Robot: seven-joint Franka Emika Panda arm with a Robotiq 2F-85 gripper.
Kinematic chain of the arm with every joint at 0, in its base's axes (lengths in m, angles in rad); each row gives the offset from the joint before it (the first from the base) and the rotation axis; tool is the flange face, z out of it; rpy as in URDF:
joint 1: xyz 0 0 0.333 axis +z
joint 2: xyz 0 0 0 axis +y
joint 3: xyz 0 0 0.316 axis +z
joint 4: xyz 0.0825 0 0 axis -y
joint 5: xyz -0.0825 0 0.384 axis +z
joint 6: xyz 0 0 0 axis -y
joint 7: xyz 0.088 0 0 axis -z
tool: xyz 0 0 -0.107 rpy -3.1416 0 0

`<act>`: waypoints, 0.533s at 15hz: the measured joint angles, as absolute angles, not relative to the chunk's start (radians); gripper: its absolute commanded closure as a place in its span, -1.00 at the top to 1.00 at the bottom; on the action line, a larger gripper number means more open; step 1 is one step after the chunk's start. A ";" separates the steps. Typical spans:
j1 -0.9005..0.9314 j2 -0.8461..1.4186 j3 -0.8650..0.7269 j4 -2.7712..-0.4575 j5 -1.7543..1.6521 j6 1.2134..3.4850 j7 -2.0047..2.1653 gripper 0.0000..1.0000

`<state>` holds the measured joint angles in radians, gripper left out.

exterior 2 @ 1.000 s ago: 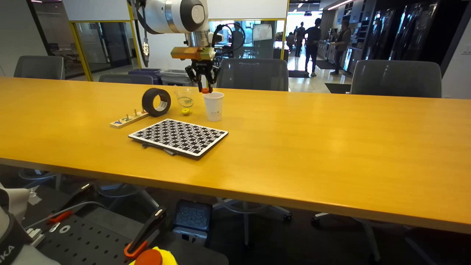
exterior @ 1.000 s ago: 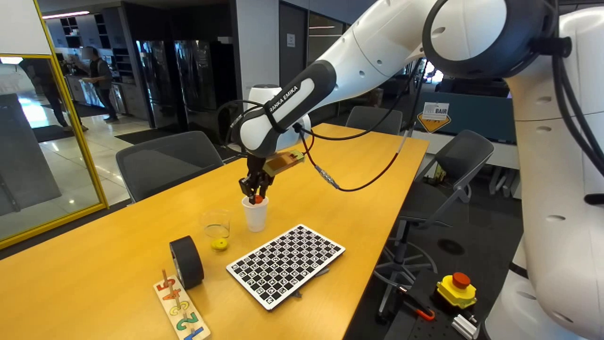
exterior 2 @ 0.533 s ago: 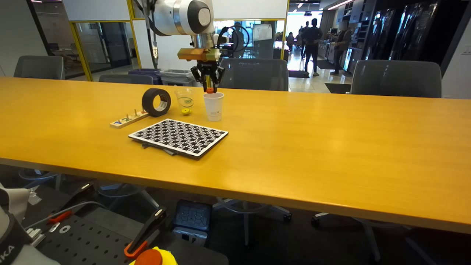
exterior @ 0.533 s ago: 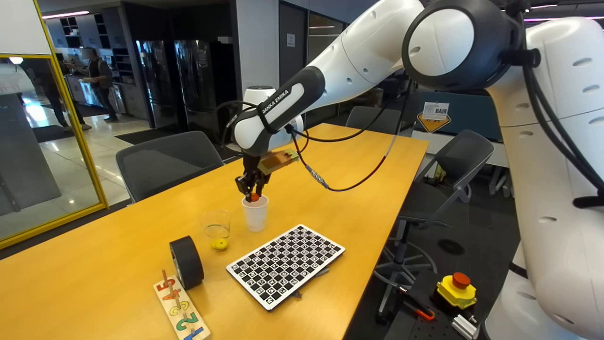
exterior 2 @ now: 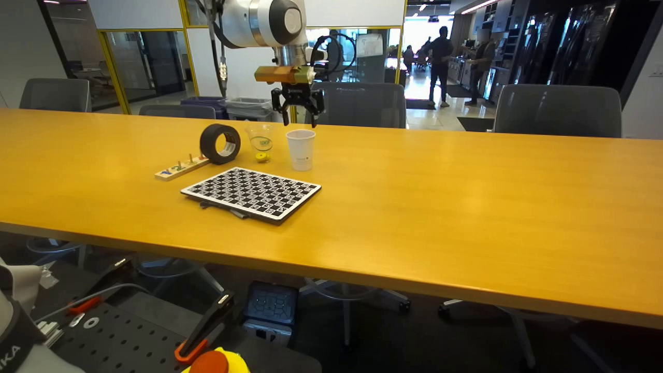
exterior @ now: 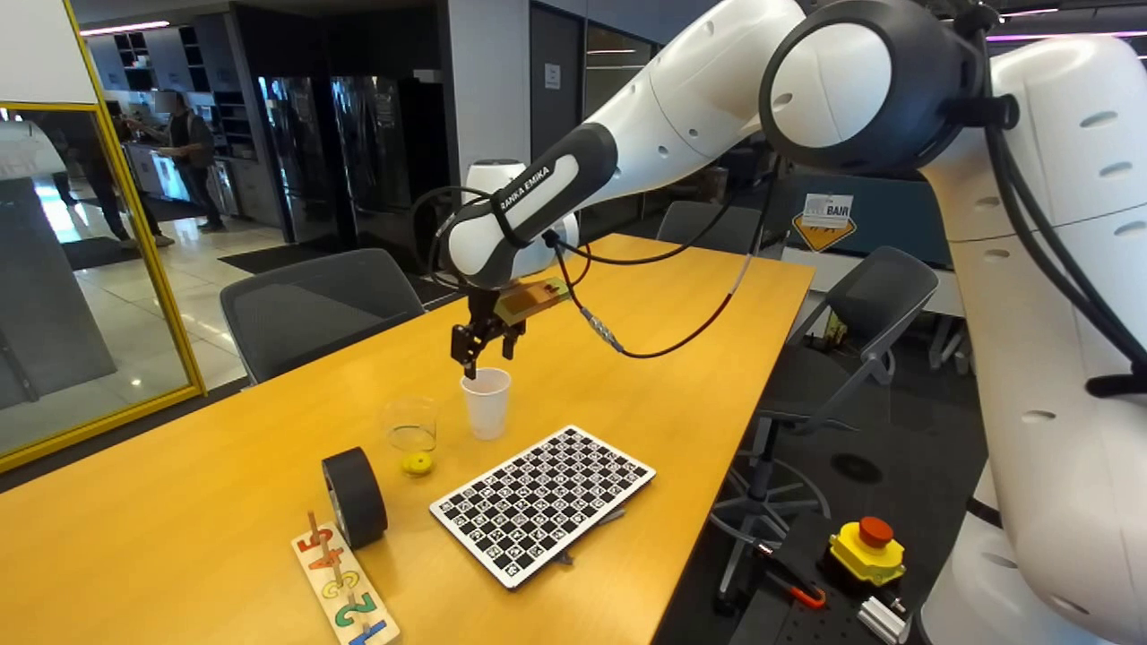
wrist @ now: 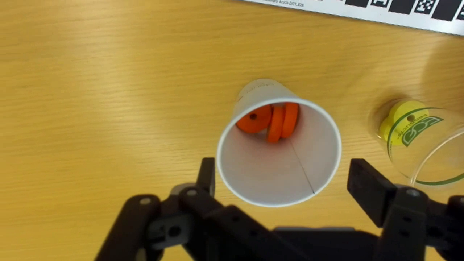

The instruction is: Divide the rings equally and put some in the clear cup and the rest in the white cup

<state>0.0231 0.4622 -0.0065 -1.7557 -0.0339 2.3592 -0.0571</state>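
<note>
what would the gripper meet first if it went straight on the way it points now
Most likely the white cup: the gripper points down toward it, jaws apart. The wrist view shows its fingers on either side of the cup; depth is unclear, so they might touch it or pass outside.

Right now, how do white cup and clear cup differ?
The white cup is opaque; the clear cup is see-through. The white cup holds orange rings; the clear cup, yellow rings. The open claw is above the white cup, not the clear cup. Both stand upright on the table.
</note>
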 measured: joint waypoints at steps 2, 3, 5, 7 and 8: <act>0.019 0.424 -0.010 -1.787 -0.035 2.348 -0.058 1.00; 0.017 0.394 -0.010 -1.815 -0.037 2.337 -0.064 1.00; 0.017 0.308 -0.008 -1.896 -0.039 2.297 -0.092 1.00; 0.017 0.206 -0.002 -1.990 -0.039 2.252 -0.119 1.00; 0.017 0.154 0.002 -2.036 -0.039 2.226 -0.134 1.00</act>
